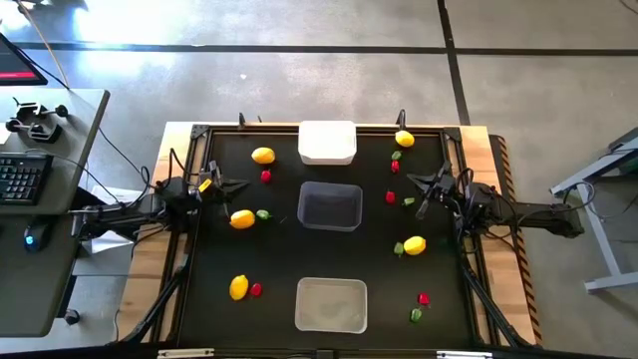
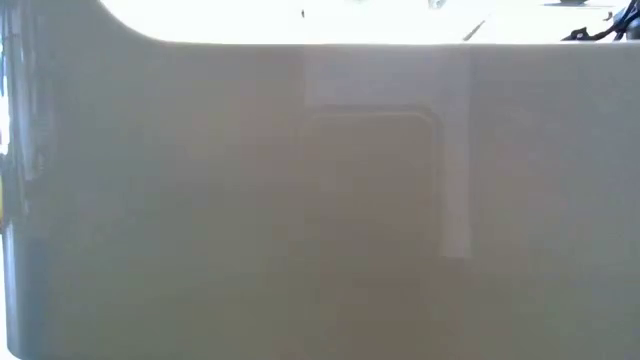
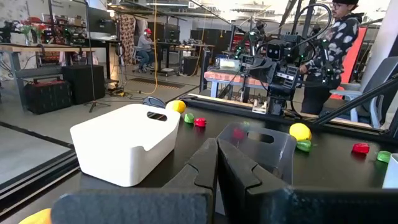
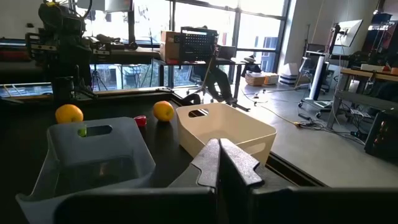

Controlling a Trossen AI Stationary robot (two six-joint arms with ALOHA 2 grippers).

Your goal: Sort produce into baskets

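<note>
Table (image 1: 229, 299): black mat; only the high view takes in all of it with both arms at once.
Low view: filled by 1 pale grey blur, apparently a tray wall close to the lens; no produce can be made out there.
Left wrist view: shows a person (image 3: 333, 56) standing beyond the table, whom the high view does not show.
Baskets: 3 in a row down the middle of the table: white basket (image 1: 327, 142) at the far edge, clear dark basket (image 1: 330, 205) in the centre, pale grey basket (image 1: 331, 304) at the near edge.
Left gripper (image 1: 242, 185): fingers pressed together, holding nothing, at the table's left side between 2 lemons.
Right gripper (image 1: 411, 180): fingers pressed together, holding nothing, at the table's right side near a red piece.
Lemons: 5 on the mat, 3 left of the baskets (image 1: 263, 155), (image 1: 241, 218), (image 1: 238, 287) and 2 right (image 1: 404, 139), (image 1: 415, 244).
Red pieces: 5, namely (image 1: 266, 176), (image 1: 256, 289), (image 1: 394, 167), (image 1: 390, 196), (image 1: 424, 297).
Green pieces: 5, namely (image 1: 263, 213), (image 1: 397, 155), (image 1: 409, 200), (image 1: 398, 248), (image 1: 416, 315); all produce lies outside the baskets.
</note>
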